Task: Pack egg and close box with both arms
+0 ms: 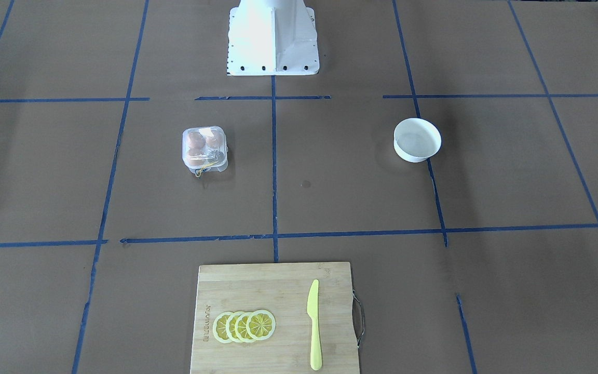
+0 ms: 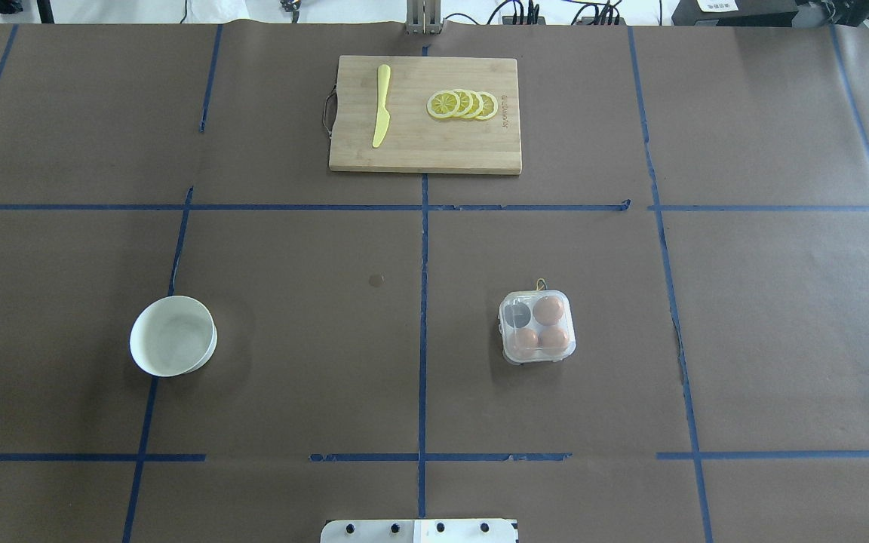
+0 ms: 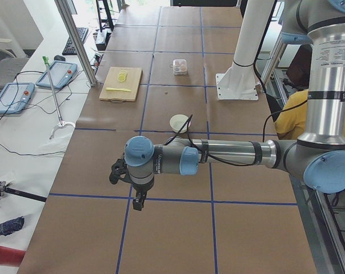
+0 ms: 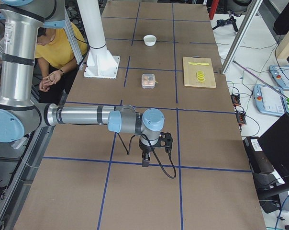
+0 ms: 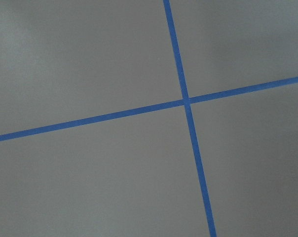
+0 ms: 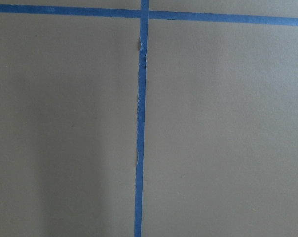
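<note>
The clear plastic box [image 2: 538,328] sits on the table right of centre, its lid down. It also shows in the front view [image 1: 204,148]. Three brown eggs [image 2: 549,309] lie in its cells and I cannot tell them apart; the fourth cell looks dark. My left gripper [image 3: 137,202] hangs over bare table far from the box, seen only in the left side view. My right gripper [image 4: 145,160] hangs over bare table at the other end, seen only in the right side view. I cannot tell whether either is open or shut. Both wrist views show only table and blue tape.
A white bowl [image 2: 173,335] stands left of centre. A wooden cutting board [image 2: 480,151] at the far edge holds a yellow knife [image 2: 382,105] and lemon slices [image 2: 463,105]. The white pedestal base [image 1: 273,39] stands at the robot's side. A person in yellow [image 4: 58,48] sits beside the table.
</note>
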